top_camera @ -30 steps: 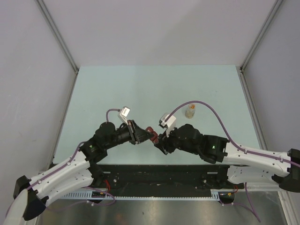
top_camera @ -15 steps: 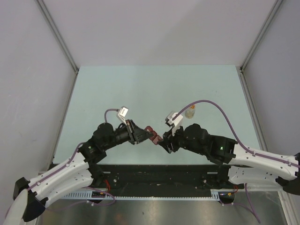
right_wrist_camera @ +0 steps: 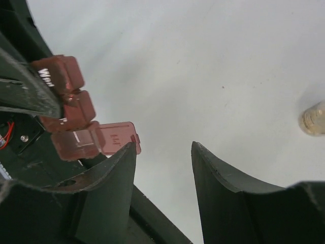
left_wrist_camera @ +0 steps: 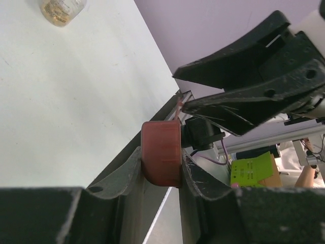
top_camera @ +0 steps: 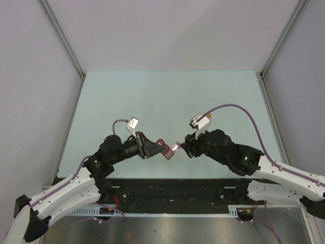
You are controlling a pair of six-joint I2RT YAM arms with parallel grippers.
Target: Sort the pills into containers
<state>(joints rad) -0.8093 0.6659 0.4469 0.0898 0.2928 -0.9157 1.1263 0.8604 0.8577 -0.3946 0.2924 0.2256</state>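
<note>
Lid (right_wrist_camera: 116,138) on the end compartment has flipped open and my right fingers (right_wrist_camera: 111,173) have drawn back from it, spread and empty, so I judge one compartment ready to fill. My left fingers (left_wrist_camera: 127,170) clamp the dark red pill box (top_camera: 163,148) in the air over the desk's (top_camera: 152,96) near edge. The other two lids are shut, and I cannot see inside any compartment.

pill box (right_wrist_camera: 71,109): dark red (white lettering) | table (top_camera: 152,96): pale mint

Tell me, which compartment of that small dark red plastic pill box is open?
The end compartment nearest the right gripper; its lid is flipped out.
</note>
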